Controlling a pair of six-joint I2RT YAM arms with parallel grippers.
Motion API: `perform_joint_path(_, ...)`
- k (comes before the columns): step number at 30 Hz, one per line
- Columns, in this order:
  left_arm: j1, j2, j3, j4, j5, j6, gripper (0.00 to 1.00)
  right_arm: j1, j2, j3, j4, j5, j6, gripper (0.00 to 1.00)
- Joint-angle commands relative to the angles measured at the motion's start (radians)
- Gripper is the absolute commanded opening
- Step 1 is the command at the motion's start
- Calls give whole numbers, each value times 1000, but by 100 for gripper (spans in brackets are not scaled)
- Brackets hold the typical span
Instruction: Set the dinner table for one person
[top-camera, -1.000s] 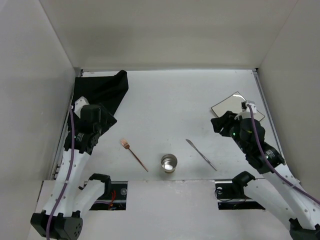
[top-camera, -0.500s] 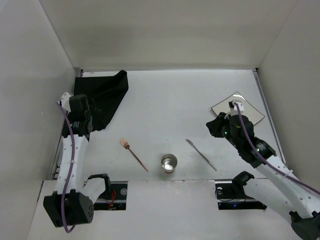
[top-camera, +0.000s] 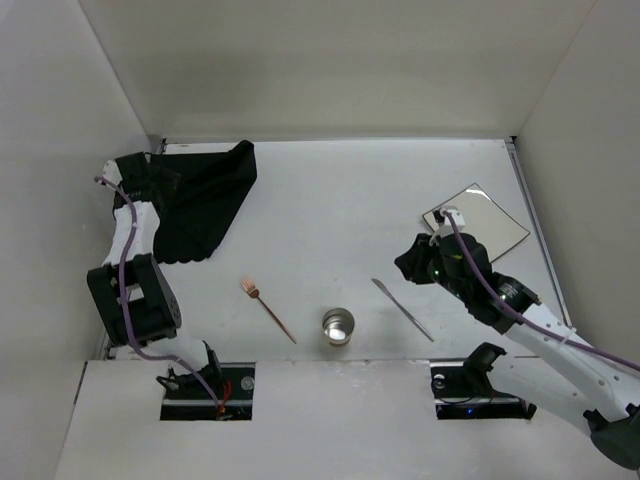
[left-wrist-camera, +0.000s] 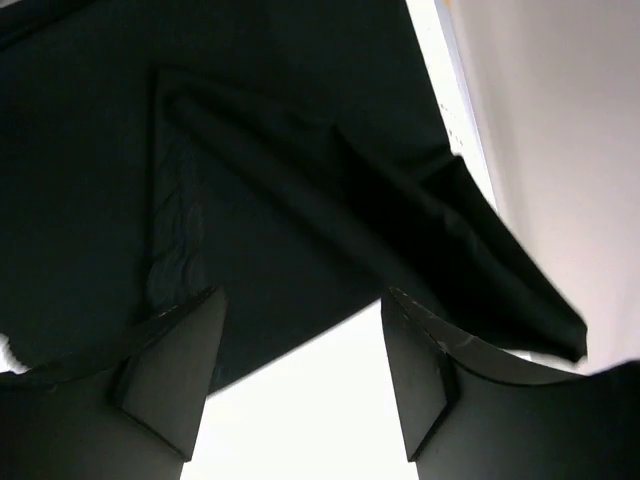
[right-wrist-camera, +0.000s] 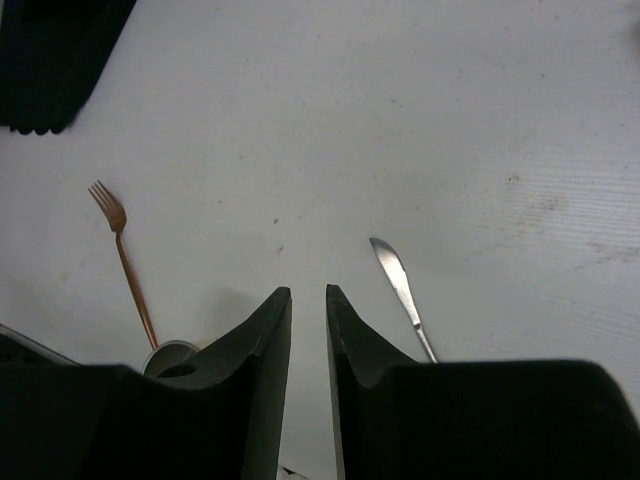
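Note:
The dinner table (top-camera: 340, 200) is a white tabletop. A crumpled black cloth mat (top-camera: 205, 195) lies at its far left corner. My left gripper (top-camera: 160, 178) hovers at the mat's left edge. In the left wrist view it (left-wrist-camera: 300, 295) stands open and empty, with the mat (left-wrist-camera: 250, 150) just ahead. A copper fork (top-camera: 268, 310), a metal cup (top-camera: 338, 325) and a silver knife (top-camera: 402, 308) lie near the front edge. A square pale plate (top-camera: 480, 220) sits at the right. My right gripper (top-camera: 408, 265) hangs left of the plate, above the knife (right-wrist-camera: 400, 290); its (right-wrist-camera: 307, 290) jaws stand a narrow gap apart, empty.
White walls enclose the table on the left, back and right. The left wall runs close beside the left gripper. In the right wrist view the fork (right-wrist-camera: 125, 265) and the cup rim (right-wrist-camera: 170, 352) show left of the fingers.
The left arm has swung from beside the mat up to the far left corner. The right gripper has moved left, off the plate and toward the knife.

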Motion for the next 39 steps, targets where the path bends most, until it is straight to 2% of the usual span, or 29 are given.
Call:
perform_joint_path(1, 18, 90, 97, 41, 106, -25, 63, 13, -13, 37, -6, 3, 14, 28)
perform_joint_path(12, -11, 409, 341, 6, 119, -53, 64, 13, 7, 40, -6, -3, 22, 45)
perform_joint_path(17, -54, 516, 434, -5, 110, -59, 62, 32, 27, 49, 8, -11, 18, 49)
perform_joint_path(21, -84, 568, 467, -10, 110, -74, 50, 35, 39, 61, 8, -10, 20, 49)
perform_joint_path(23, -92, 579, 468, -4, 113, -83, 41, 35, 40, 66, 8, -7, 22, 49)
perform_joint_path(26, -106, 581, 468, 6, 122, -96, 19, 35, 40, 70, 8, -3, 23, 50)
perform_joint_path(28, -120, 567, 470, 15, 125, -100, 12, 35, 40, 72, 8, -2, 23, 50)
perform_joint_path(35, -222, 486, 470, 56, 138, -132, 7, 35, 73, 81, 25, 0, 18, 50)
perform_joint_path(39, -305, 480, 480, 61, 149, -172, 6, 30, 119, 103, 54, 1, 20, 56)
